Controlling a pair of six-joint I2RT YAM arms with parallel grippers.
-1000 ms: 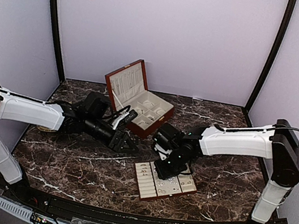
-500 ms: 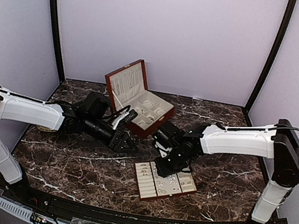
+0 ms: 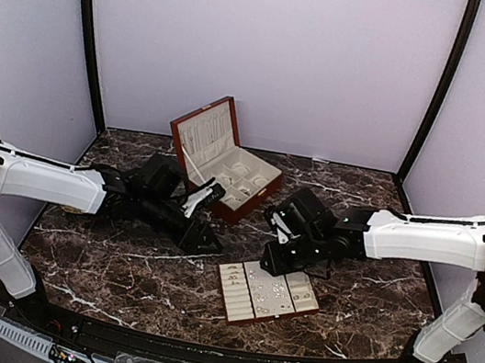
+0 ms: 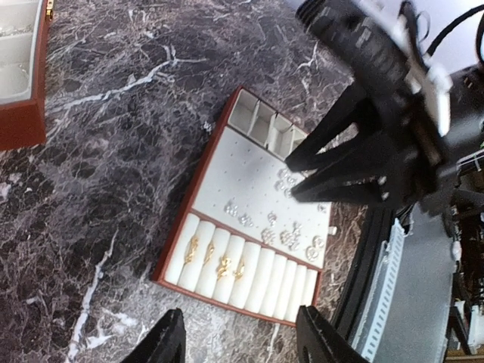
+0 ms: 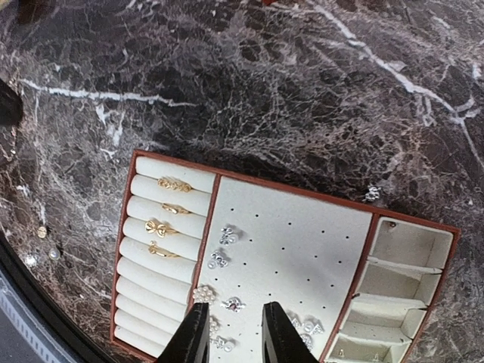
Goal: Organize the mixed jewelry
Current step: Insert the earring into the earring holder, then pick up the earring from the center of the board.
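Note:
The mixed jewelry lies on a cream tray (image 5: 318, 227) with a red-brown rim. Several silvery earrings (image 5: 228, 235) sit on its perforated pad, and gold rings (image 5: 174, 184) sit in its slots. One loose silvery piece (image 5: 371, 193) lies on the marble just beyond the tray's far rim. My right gripper (image 5: 236, 333) hovers over the pad, its jaws a little apart with nothing between them; a small earring (image 5: 233, 304) lies just ahead of the tips. My left gripper (image 4: 242, 344) hangs open and empty to the left of the tray (image 4: 249, 159), aimed at it.
A red-brown wooden box (image 3: 197, 132) with cream lining stands open at the back, behind both grippers. A tiny gold bead (image 5: 41, 231) and a pearl (image 5: 53, 254) lie on the marble beside the tray's ring end. The table's front edge runs close in front of the tray (image 3: 237, 300).
My right arm has stretched out lower and its gripper has lifted back off the tray towards the far side, jaws a little wider. The left arm has barely shifted.

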